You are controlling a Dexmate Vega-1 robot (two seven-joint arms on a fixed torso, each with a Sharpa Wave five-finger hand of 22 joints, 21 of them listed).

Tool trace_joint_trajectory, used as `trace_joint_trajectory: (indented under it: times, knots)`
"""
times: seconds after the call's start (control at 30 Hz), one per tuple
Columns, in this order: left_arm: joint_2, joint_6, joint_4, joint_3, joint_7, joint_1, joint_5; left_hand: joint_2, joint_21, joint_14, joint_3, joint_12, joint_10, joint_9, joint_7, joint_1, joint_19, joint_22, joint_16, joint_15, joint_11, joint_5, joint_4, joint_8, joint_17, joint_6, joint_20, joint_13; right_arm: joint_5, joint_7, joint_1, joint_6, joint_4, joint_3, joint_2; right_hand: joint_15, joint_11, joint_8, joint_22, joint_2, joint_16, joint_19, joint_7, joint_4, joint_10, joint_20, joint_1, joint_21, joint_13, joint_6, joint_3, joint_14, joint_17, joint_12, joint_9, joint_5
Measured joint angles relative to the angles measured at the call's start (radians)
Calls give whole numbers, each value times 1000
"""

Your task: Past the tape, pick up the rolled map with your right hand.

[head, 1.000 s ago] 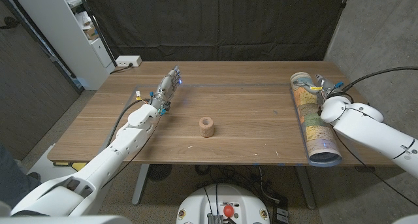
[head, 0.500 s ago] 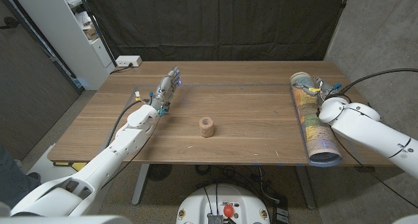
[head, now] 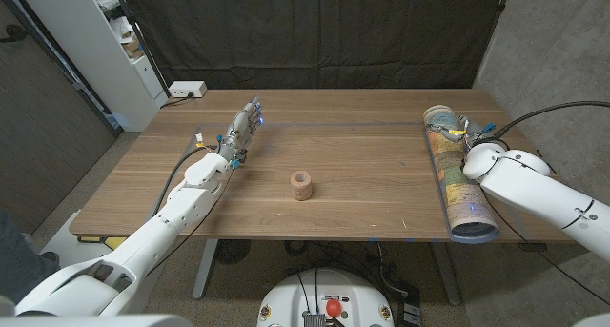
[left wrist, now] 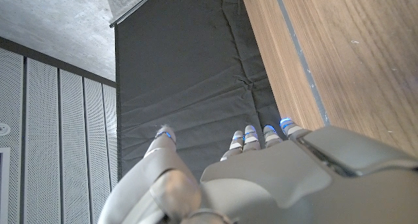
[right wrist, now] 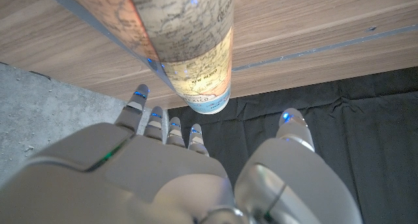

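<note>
The rolled map lies along the table's right edge, its far part partly hidden behind the right robot hand, whose fingers are spread, gripping nothing. Left of the map stands a small wooden ring. Farther left, the left robot hand is extended, fingers apart, empty.

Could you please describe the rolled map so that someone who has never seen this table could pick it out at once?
Start at the wooden table and go to its right edge, where the right hand reaches. The map is the long printed tube lying there, running from the far side to the near edge. The only other loose item, a tape roll mid-table, is small and squat.
</note>
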Motion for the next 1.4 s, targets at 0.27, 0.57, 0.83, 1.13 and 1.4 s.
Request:
trace_joint_trajectory:
  times: [0.27,0.57,0.83,1.13,1.4]
  knots:
    - [-1,0,8,0,-2,-3,0,0,0,0,0,0,0,0,0,0,0,0,0,0,0,0,0,0,0,0,0,0,7,1,8,-8,13,-6,3,0,3,0,0,0,0,0,1,4,-8,0,0,0,0,-13,-3,-7,0,0,0,0]
    - [-3,-1,12,0,-3,-6,0,0,0,0,-4,0,0,0,-4,0,0,0,0,0,0,0,-4,0,0,4,0,0,14,6,19,-11,28,-16,6,0,1,0,0,0,0,-4,7,3,-11,-4,0,0,0,-19,-11,-7,0,0,0,8]
    - [-3,-2,14,1,-4,-7,1,0,0,0,-4,0,0,0,-3,0,0,0,0,0,0,0,-4,0,0,4,0,0,19,10,26,-14,37,-22,6,0,4,0,0,0,0,-11,7,4,-15,4,0,0,0,-19,-12,-7,0,0,0,8]
    - [-3,-2,15,2,-3,-7,2,0,0,0,-4,0,0,0,-3,0,0,0,0,0,0,0,-4,0,0,4,0,0,25,12,30,-16,48,-26,6,0,4,0,0,0,0,-11,7,0,-15,4,0,0,0,-29,-16,-7,0,0,0,8]
    - [-3,-2,15,2,-3,-9,3,0,0,0,-4,0,0,0,-3,0,0,0,0,0,0,0,-4,0,0,4,0,0,29,16,38,-16,59,-34,7,0,6,0,0,0,0,-11,6,4,-16,3,0,0,0,-29,-20,-7,0,0,0,16]
